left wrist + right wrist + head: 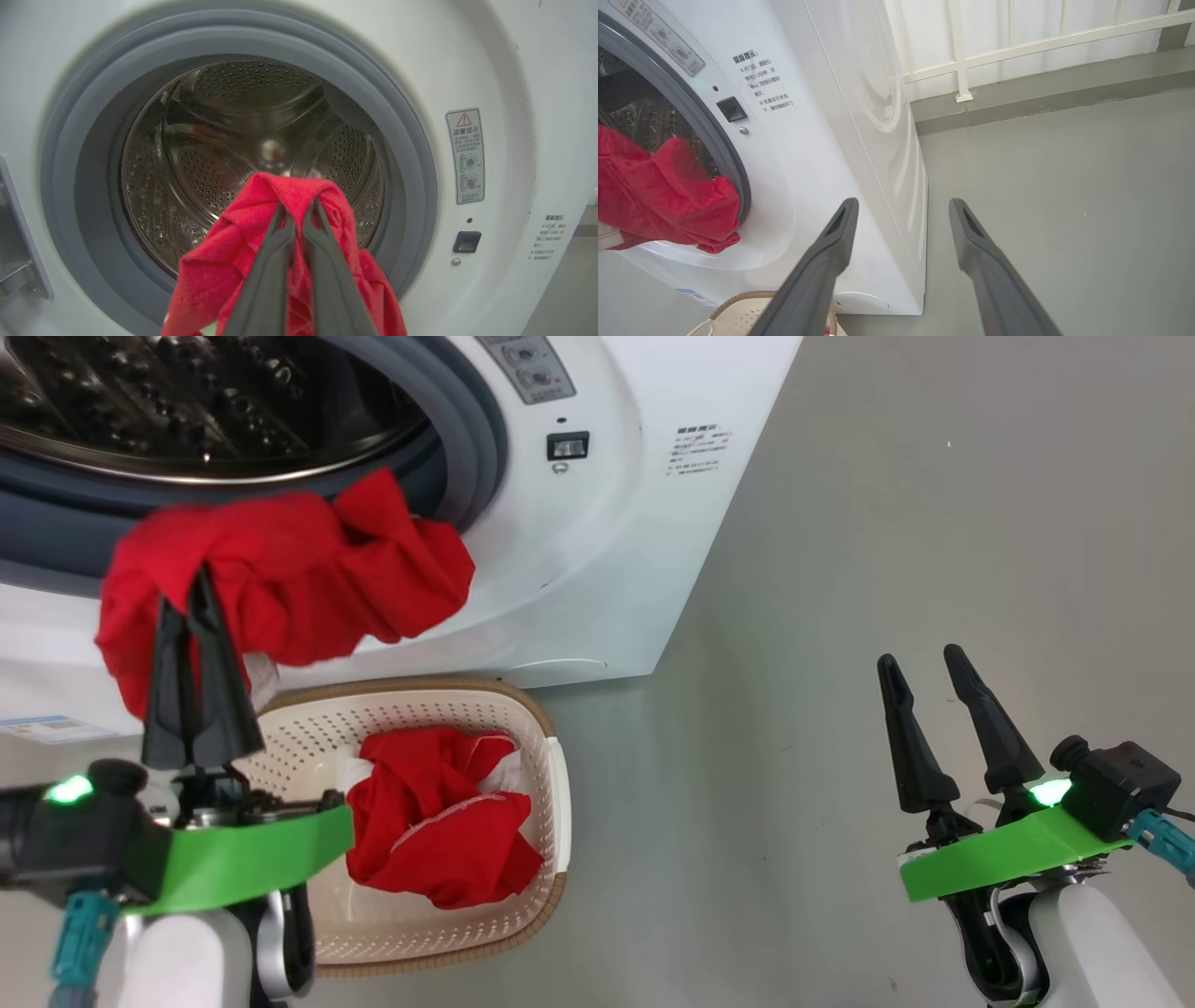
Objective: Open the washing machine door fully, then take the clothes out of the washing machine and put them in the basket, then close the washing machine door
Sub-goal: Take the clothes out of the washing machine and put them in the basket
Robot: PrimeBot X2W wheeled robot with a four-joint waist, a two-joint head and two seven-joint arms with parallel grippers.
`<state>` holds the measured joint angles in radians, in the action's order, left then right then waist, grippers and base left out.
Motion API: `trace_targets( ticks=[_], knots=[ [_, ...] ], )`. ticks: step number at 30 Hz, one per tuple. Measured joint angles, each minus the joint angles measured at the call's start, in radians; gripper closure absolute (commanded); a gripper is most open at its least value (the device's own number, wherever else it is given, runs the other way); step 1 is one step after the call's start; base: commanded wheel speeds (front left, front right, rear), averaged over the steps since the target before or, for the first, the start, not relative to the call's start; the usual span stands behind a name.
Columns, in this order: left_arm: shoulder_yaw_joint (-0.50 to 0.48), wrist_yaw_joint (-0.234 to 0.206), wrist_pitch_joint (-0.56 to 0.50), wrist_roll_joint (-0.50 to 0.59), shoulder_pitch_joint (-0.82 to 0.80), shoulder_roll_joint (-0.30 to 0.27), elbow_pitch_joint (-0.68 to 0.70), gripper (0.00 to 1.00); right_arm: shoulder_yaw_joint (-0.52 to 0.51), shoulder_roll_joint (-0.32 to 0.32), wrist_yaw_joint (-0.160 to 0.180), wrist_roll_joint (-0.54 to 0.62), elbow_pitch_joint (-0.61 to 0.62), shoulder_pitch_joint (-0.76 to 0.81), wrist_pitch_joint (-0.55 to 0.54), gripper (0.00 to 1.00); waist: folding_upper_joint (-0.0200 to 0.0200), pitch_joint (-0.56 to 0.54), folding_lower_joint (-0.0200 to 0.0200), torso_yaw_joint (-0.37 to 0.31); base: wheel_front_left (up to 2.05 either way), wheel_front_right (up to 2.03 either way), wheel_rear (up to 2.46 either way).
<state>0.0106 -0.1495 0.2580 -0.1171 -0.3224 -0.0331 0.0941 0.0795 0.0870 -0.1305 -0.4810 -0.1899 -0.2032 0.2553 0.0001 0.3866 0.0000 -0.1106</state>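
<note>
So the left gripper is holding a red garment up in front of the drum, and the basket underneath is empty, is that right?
Not quite: the basket is not empty. The head view shows another red garment lying in it. The rest holds: the left gripper, jaws shut, holds a red garment up in front of the drum.

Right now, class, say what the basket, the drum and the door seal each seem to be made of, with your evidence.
Basket: likely moulded plastic, matt cream, evenly punched holes, woven-look brown rim. Drum: apparently stainless steel, shiny, reflective, perforated. Door seal: probably rubber, dull grey, folded lip.
</note>
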Motion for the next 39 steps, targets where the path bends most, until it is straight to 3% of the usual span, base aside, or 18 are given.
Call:
trace_targets(
  ticks=[6,23,39],
  knots=[
    [0.001,0.002,0.0,-0.032,0.022,-0.001,-0.123,1.0,0.001,-0.001,0.0,0.0,0.0,0.0,0.0,0.0,0.0,0.008,0.0,-0.007,0.0,0.0,0.0],
    [0.007,0.072,-0.002,-0.077,0.026,-0.002,-0.486,1.0,0.022,-0.003,0.0,-0.002,0.007,-0.011,0.0,0.0,0.0,0.072,0.0,-0.026,0.0,0.0,0.0],
    [0.007,0.118,-0.002,-0.024,-0.15,-0.002,-0.836,1.0,0.02,-0.01,0.0,-0.011,0.022,-0.082,0.0,0.0,0.0,0.188,0.0,-0.052,0.0,0.0,0.0]
  ],
)
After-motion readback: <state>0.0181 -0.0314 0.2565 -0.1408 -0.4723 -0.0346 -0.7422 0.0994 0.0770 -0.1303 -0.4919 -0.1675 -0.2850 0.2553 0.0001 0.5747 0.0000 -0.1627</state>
